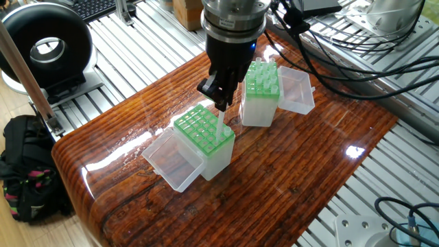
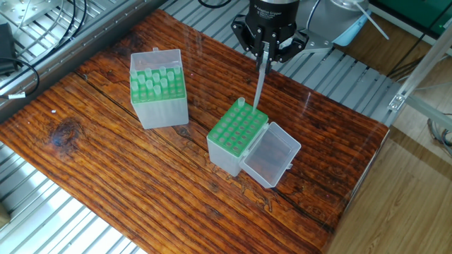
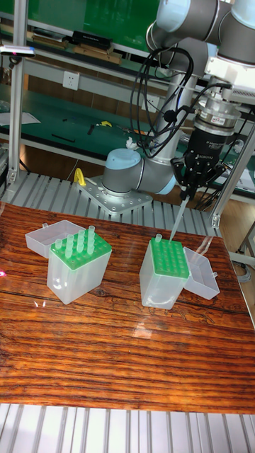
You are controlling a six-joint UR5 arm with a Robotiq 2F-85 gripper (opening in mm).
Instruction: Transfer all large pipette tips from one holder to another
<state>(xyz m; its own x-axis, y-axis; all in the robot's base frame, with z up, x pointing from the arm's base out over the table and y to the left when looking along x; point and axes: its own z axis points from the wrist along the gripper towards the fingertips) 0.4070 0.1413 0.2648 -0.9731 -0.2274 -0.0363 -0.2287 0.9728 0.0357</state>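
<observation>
My gripper (image 2: pixel 265 53) is shut on one large pipette tip (image 2: pixel 259 83), a translucent whitish cone that hangs point down. Its lower end sits just over the far row of the green grid of an open holder (image 2: pixel 236 137). One tip (image 2: pixel 240 104) stands in that grid's far corner. The other holder (image 2: pixel 159 95), to the left, carries several tips (image 2: pixel 155 79) standing in its green rack. In the tall fixed view the gripper (image 3: pixel 188 190) holds the tip (image 3: pixel 176 221) above the right holder (image 3: pixel 164 272). The same gripper (image 1: pixel 221 96) and tip (image 1: pixel 219 127) show in the first fixed view.
Each holder's clear hinged lid lies open beside it (image 2: pixel 272 156) (image 3: pixel 44 236). The wooden table (image 2: pixel 106 169) is framed by aluminium rails. My own grey base (image 3: pixel 127 173) sits behind the table, and cables (image 1: pixel 329 62) trail at the back.
</observation>
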